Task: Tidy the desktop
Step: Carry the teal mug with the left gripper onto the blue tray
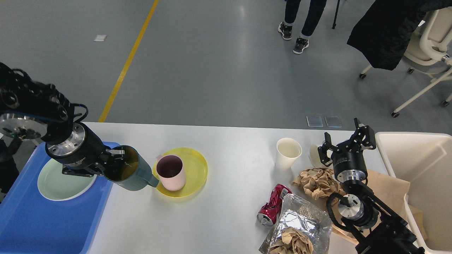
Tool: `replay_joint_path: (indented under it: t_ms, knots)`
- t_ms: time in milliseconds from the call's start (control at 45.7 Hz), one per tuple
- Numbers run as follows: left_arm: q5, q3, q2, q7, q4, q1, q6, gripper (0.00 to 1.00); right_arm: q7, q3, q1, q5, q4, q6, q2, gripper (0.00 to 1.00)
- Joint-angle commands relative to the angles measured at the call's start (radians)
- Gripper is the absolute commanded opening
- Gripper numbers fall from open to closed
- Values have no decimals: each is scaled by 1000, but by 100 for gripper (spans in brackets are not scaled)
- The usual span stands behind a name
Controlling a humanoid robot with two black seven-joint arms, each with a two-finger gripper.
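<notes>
Desktop (226, 148): left jaws (113, 163) grip teal mug (132, 173).

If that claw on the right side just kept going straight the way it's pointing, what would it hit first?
Probably nothing on the desktop. The right gripper, open and empty, points up and away over the far table edge; beyond lies bare grey floor. Depth is hard to judge from this one view.

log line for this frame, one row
left gripper: shut on teal mug, lifted by blue tray | right gripper: open, idle | desktop: cluttered
</notes>
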Motion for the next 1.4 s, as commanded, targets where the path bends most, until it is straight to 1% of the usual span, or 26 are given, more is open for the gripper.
replay_joint_path:
  t_ms: [0,44,131,263,350,438,591,723,788,1007,1095,1248,1314,1380]
  knots:
    - [0,40,-22,-43,-21,-156,-159,1,0,0,1,0,0,0,0,100]
    - [0,54,-37,-54,-25,-190,-188,1,0,0,0,0,0,0,0,100]
    - [0,77,-43,-55,-26,-217,-224,1,0,0,1,0,0,0,0,100]
    - [1,86,-57,-49,-25,-210,-225,1,0,0,0,0,0,0,0,100]
    - [3,129,-43,-51,-15,-199,-227,1,0,0,0,0,2,0,0,100]
    - [27,171,16,-49,23,-161,-228,2,0,0,0,0,2,0,0,100]
    - [193,182,210,-58,107,-58,-225,2,0,0,0,0,0,0,0,100]
    - [302,175,371,-60,227,83,-225,2,0,0,0,0,0,0,0,100]
    - [340,160,444,-60,302,155,-230,4,0,0,0,0,0,0,0,100]
    - [429,31,604,-60,544,424,-239,5,0,0,0,-1,0,0,0,100]
    - [429,-68,630,-62,649,569,-237,5,0,0,0,0,0,0,0,100]
    - [433,-320,633,-62,879,878,-247,8,0,0,1,0,0,0,0,100]
    - [434,-404,633,-60,943,962,-250,8,0,0,1,-1,0,0,0,100]
    - [434,-459,627,-60,992,1022,-247,8,0,0,1,0,-1,0,0,100]
